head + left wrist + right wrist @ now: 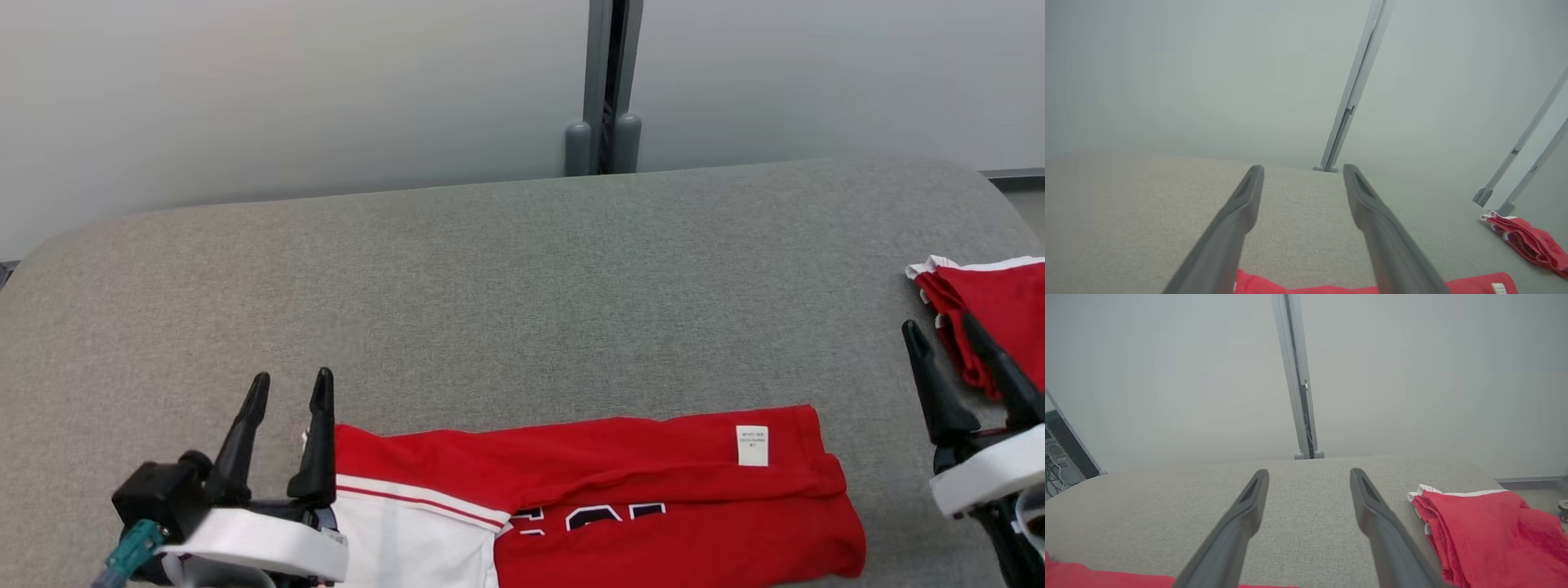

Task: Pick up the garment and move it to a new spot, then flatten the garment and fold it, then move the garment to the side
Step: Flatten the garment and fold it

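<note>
A red and white garment [620, 498] lies folded flat at the near edge of the grey table [506, 286], a white label on its upper right part. My left gripper [290, 392] stands open at the garment's left end, its right finger well above the table and not touching the red edge, nothing held. Seen from the left wrist, the garment [1470, 283] peeks in along the bottom beyond the open fingers [1237, 220]. My right gripper [939, 331] is open to the right of the garment, apart from it. From the right wrist, the garment's edge [1086, 575] sits at the lower left.
A second red and white garment [992, 314] lies bunched at the table's right edge, just behind my right gripper; it also shows in the wrist views [1490, 531] [1531, 243]. A grey post [606, 90] rises against the wall behind the table.
</note>
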{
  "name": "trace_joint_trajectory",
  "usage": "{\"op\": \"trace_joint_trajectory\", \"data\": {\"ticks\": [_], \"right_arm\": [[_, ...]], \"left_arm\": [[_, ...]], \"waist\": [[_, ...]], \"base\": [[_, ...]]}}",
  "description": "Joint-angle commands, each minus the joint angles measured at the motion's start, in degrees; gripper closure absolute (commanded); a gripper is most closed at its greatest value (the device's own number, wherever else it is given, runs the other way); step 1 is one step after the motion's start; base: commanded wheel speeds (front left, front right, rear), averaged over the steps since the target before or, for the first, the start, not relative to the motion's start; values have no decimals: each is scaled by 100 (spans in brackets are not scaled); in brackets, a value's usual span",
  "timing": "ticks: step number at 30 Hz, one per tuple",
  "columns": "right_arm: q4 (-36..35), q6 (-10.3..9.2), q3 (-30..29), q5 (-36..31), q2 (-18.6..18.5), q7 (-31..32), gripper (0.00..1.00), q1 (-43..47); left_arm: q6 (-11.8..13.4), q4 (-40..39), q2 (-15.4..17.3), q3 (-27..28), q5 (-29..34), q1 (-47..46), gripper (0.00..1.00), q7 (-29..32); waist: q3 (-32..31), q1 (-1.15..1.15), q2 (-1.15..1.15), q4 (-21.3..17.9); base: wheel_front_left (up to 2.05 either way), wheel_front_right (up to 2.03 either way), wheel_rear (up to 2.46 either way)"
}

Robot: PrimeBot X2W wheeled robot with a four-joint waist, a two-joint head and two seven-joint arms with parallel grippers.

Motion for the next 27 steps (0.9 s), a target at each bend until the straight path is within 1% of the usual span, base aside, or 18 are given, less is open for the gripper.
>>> {"op": "trace_joint_trajectory", "data": {"ticks": [1,3,4,5,6,8,9,11,13,16,20,22,23,27], "right_arm": [[-67,-1,-119,-116,78,-3,0,133],[-226,-1,-539,-452,400,-4,0,411],[-293,-1,-704,-563,559,-4,0,538],[-359,-1,-840,-692,696,-3,0,648],[-413,-1,-964,-814,800,-4,0,745],[-491,-1,-1129,-1004,998,-3,0,915],[-525,-1,-1181,-1089,1073,-4,0,973],[-579,-1,-1232,-1209,1185,-3,0,1051],[-618,-1,-1273,-1271,1245,-4,0,1094],[-647,-1,-1326,-1327,1294,-4,0,1115],[-466,-1,-1368,-1259,1357,-5,0,1166],[-228,-1,-1315,-1134,1412,-5,0,1190],[64,-1,-1251,-1035,1451,-5,0,1178],[602,-1,-1166,-711,1646,-4,0,1097]], "left_arm": [[-26,91,-73,23,32,46,0,-59],[-6,382,-210,104,213,85,0,-179],[62,519,-365,193,235,140,0,-200],[92,624,-473,261,380,169,0,-215],[69,639,-565,327,578,154,0,-219],[-27,704,-815,463,883,282,0,-218],[-80,719,-890,545,1043,334,0,-219],[-196,726,-1088,760,1214,411,0,-220],[-332,738,-1206,888,1416,452,0,-221],[-572,777,-1306,1010,1596,446,0,-222],[-776,824,-1361,1125,1761,316,0,-223],[-846,837,-1378,1159,1820,266,0,-223],[-902,843,-1392,1159,1882,235,0,-222],[-980,881,-1397,1127,1943,221,0,-223]], "waist": [[-11,0,0,-45],[-15,0,0,-83],[-17,0,0,-90],[-11,0,0,-103],[-2,0,0,-108],[10,0,0,-111],[16,0,0,-109],[28,0,0,-97],[44,0,0,-80],[84,0,0,-40],[142,0,0,27],[173,0,0,73],[207,0,0,124],[267,0,0,213]], "base": [[0,0,0],[0,0,0],[0,0,0],[0,0,0],[0,0,0],[0,0,0],[0,0,0],[0,0,0],[0,0,0],[0,0,0],[0,0,0],[0,0,0],[0,0,0],[0,0,0]]}}
